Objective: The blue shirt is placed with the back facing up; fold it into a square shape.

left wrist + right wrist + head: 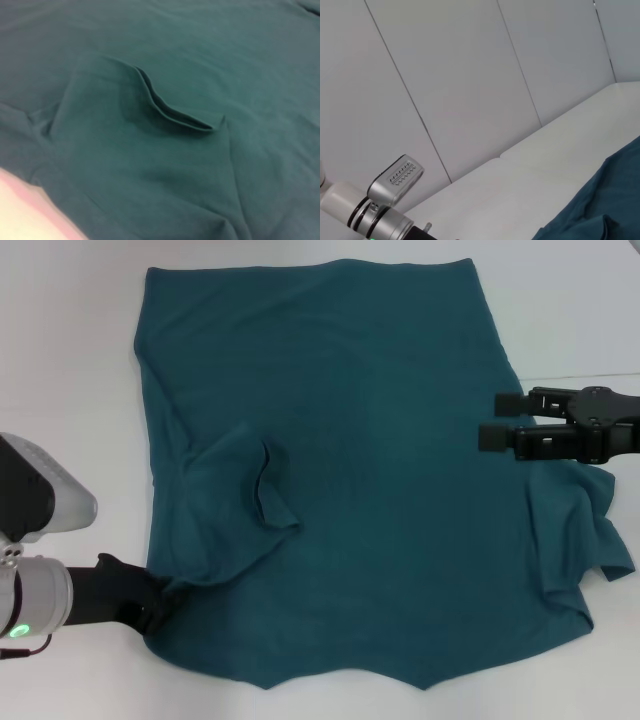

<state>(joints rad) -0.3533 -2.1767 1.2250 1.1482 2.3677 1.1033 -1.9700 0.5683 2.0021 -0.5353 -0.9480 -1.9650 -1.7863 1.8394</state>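
Observation:
The blue shirt (350, 470) lies spread flat on the white table, plain side up. Its left sleeve (240, 505) is folded in onto the body, and the sleeve's hem (172, 110) shows in the middle of the left wrist view. The right sleeve (580, 530) lies crumpled at the shirt's right edge. My left gripper (152, 608) is at the shirt's near left corner, its fingers hidden by cloth. My right gripper (497, 418) is over the shirt's right edge, above the crumpled sleeve, open with nothing between its fingers. The right wrist view shows a corner of the shirt (600, 215).
The white table (70, 360) extends bare to the left and far right of the shirt. Grey wall panels (470, 75) stand behind the table. My left arm (380, 212) shows in the right wrist view.

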